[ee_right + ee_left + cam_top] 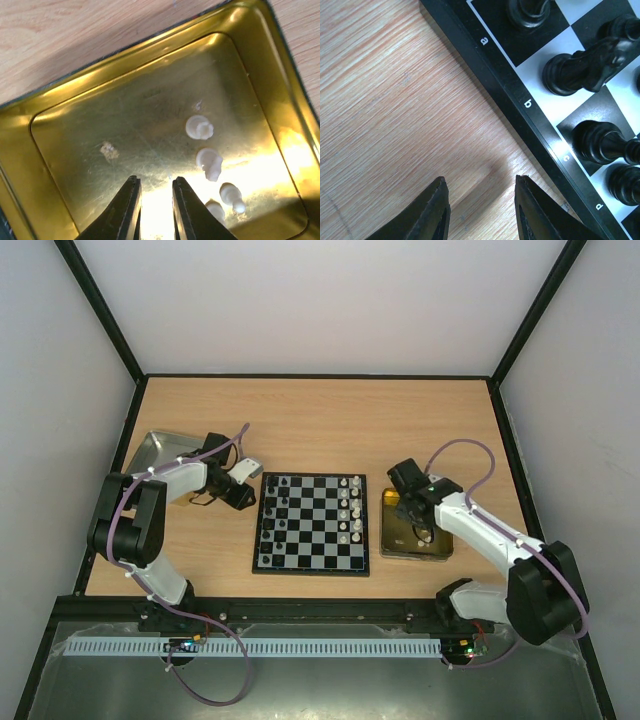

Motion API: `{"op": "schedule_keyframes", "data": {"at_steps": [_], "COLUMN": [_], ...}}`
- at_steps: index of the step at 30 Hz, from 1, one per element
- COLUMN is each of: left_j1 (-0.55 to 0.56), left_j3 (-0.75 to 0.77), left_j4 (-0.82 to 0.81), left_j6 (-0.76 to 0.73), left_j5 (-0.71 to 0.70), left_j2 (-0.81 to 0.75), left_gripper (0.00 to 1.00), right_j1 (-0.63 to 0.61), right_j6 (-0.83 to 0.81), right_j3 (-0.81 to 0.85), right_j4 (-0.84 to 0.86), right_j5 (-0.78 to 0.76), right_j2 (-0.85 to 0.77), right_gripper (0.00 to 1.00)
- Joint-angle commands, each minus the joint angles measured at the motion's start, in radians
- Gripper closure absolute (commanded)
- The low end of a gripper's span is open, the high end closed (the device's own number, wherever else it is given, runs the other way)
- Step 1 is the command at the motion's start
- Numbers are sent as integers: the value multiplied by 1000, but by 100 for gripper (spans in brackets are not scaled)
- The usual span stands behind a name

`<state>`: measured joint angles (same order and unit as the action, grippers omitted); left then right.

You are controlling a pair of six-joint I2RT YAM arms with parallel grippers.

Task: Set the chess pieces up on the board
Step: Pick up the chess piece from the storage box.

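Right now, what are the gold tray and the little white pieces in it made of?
The gold tray looks like shiny metal: it mirrors light and shows fine scratches. The white chess pieces look like smooth matte plastic, though that's uncertain.

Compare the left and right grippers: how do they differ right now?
The left gripper hangs over the bare table beside the board, jaws set wide; the right gripper hangs over the gold tray, jaws nearly together. Black pieces stand near the left gripper, white pieces lie near the right gripper. Both hold nothing.
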<state>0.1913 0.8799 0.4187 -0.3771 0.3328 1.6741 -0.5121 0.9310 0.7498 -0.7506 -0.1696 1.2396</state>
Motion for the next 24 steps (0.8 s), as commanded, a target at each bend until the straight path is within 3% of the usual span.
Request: {"op": "schedule_keyframes", "data": {"at_steps": [1,24], "left_j1": [-4,-4], "left_j3": [-28,-26], "left_j4": [49,54], "left_j6": [1,1], "left_j5": [-32,-34], "left_j2": [29,26], "left_gripper": [62,62], "right_j1": [64,235], "right_j6": [-38,-80], "right_j3": [4,-85], "right_j4": [-3,117], "right_j5": [-14,58], "right_j2": [-16,23], "right_gripper": [83,81]}}
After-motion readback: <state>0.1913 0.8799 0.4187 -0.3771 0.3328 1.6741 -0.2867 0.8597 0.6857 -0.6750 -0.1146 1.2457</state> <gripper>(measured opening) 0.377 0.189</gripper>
